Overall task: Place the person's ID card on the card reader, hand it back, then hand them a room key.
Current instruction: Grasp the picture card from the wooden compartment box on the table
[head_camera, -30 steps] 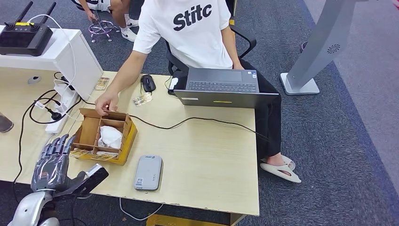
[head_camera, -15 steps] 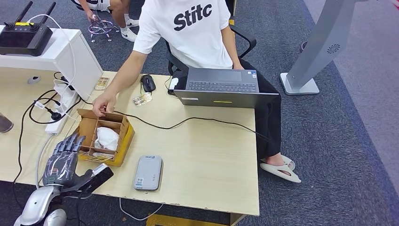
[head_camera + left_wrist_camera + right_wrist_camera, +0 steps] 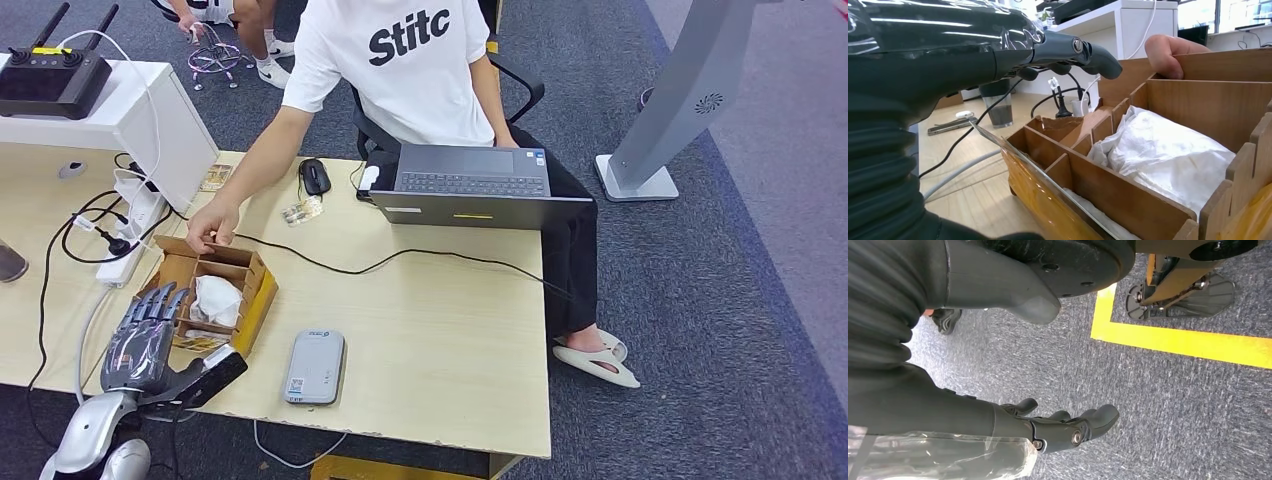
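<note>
**Now at the box: left hand spread over the divided wooden box, right hand hanging**

Close to the near left edge of the bench [image 3: 430, 340], the robot's left hand [image 3: 150, 340] is stretched out flat with its fingers [image 3: 160, 305] apart, holding nothing. The fingertips reach over the near rim of a compartmented wooden box [image 3: 255, 290]; from the left wrist view the fingers [image 3: 1083, 50] pass above the dividers without plainly touching them. One compartment holds a crumpled white wad [image 3: 215, 298], seen up close in the wrist view [image 3: 1168, 160]. A white wrapped item lies in the box's near compartment, just beside the hand; whether it holds the ID card or a room key cannot be told.

A person in a white shirt [image 3: 410, 70] sits at the far side of the bench and reaches across, their hand [image 3: 210, 225] resting on the far rim of the box, pinching its wall [image 3: 1168, 52].

The grey card reader [image 3: 314, 367] lies flat near the front edge of the bench, right of the box and apart from it, with nothing on top. A black cable [image 3: 400, 255] runs across the bench past an open laptop [image 3: 470, 185]. A black mouse [image 3: 315, 176] and a small card-like item [image 3: 302, 211] lie beyond the box.

The right hand [image 3: 1058, 427] hangs over grey carpet [image 3: 1173, 405] beside a yellow floor line [image 3: 1188, 342], fingers loosely parted and empty.
</note>
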`<state>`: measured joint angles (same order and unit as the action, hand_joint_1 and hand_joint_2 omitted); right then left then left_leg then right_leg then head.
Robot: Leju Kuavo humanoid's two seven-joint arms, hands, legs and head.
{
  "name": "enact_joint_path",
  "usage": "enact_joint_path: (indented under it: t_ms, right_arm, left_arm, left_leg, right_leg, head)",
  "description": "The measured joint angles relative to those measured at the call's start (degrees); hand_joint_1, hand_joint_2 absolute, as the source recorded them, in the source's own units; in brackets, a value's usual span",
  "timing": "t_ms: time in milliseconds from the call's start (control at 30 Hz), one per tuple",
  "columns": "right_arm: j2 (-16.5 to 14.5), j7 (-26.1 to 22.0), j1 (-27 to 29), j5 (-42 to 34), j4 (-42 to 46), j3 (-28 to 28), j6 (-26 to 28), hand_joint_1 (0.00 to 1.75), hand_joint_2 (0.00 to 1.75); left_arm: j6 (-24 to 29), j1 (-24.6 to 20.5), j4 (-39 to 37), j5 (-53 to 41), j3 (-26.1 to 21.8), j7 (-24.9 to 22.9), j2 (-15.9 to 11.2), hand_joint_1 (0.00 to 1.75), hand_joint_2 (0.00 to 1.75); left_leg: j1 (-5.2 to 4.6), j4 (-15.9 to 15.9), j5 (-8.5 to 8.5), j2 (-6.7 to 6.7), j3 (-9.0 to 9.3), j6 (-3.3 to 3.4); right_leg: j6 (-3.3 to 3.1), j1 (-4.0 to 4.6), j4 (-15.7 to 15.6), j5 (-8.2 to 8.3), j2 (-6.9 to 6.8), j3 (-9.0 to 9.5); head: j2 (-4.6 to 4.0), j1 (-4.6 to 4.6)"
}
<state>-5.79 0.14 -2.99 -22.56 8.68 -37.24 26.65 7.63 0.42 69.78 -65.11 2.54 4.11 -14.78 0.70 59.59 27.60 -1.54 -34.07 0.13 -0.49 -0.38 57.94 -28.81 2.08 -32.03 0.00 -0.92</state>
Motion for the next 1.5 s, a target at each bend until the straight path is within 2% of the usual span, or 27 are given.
enact_joint_path:
  t_ms: [33, 67, 333, 1167, 1500]
  right_arm:
    - [0.0, 0.0, 0.0, 0.0, 0.0, -0.1, -0.1, 0.00, 1.75]
    - [0.0, 0.0, 0.0, 0.1, 0.0, -0.2, -0.1, 0.00, 1.75]
    - [0.0, -0.1, 0.0, 0.3, 0.0, -0.4, -0.3, 0.00, 1.75]
    - [0.0, 0.2, 0.0, 0.9, 0.0, -0.9, -0.5, 0.00, 1.75]
    - [0.0, 0.2, 0.0, 0.5, 0.0, -1.4, -0.5, 0.00, 1.75]
  left_arm:
    - [0.0, 0.0, 0.0, 0.0, 0.0, 0.0, 0.0, 1.39, 1.75]
    - [0.0, 0.0, 0.0, 0.0, 0.0, 0.0, 0.0, 1.48, 1.75]
    - [0.0, 0.0, 0.0, 0.5, 0.1, 0.1, 0.0, 1.71, 1.75]
    - [0.1, 0.0, 0.0, 0.5, 1.0, -0.2, 0.1, 1.75, 1.75]
    - [0.6, -3.2, 3.9, 1.3, 1.0, -1.2, -2.7, 1.75, 1.75]
  left_leg:
    - [0.00, 0.0, 0.00, 0.00, 0.00, 0.00]
    - [0.00, 0.0, 0.00, 0.00, 0.00, 0.00]
    - [0.00, 0.0, 0.00, 0.00, 0.00, 0.00]
    - [0.00, 0.0, 0.00, 0.00, 0.00, 0.00]
    - [0.01, 0.0, -0.02, -0.01, 0.00, -0.03]
  right_leg:
    - [0.00, 0.00, 0.0, 0.00, 0.00, 0.00]
    - [0.00, 0.00, 0.0, 0.00, 0.00, 0.00]
    - [0.00, 0.00, 0.0, 0.00, 0.00, 0.01]
    - [0.00, 0.00, 0.0, 0.00, 0.01, 0.00]
    - [-0.01, 0.01, 0.0, 0.01, 0.00, 0.01]
  head:
    - [0.00, 0.00]
    - [0.00, 0.00]
    - [0.00, 0.00]
    - [0.00, 0.00]
    - [0.00, 0.00]
